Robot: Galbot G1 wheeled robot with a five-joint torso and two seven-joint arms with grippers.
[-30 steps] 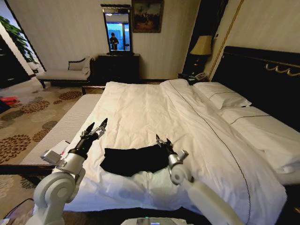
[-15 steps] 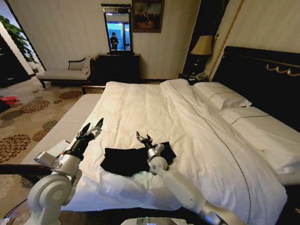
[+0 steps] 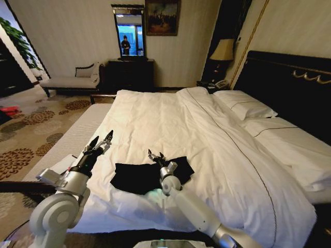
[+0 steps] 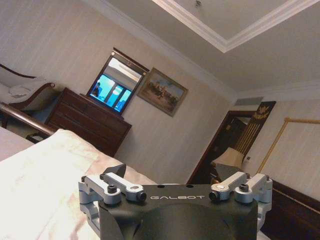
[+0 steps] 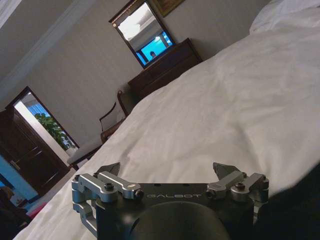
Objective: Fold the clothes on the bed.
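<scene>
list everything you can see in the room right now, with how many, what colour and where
T-shirt: one, black, folded on the bed's near edge.
Bed: one, white duvet, dark headboard on the right.
Pillows: two, white, against the headboard.
Chaise bench: one, pale, far left wall.
Dresser: one, dark wood, under the mirror.
Painting: one, beside the mirror.
Lamp: one, yellowish shade, beyond the headboard.
Left gripper: open, raised left of the T-shirt.
Right gripper: open, above the T-shirt.
</scene>
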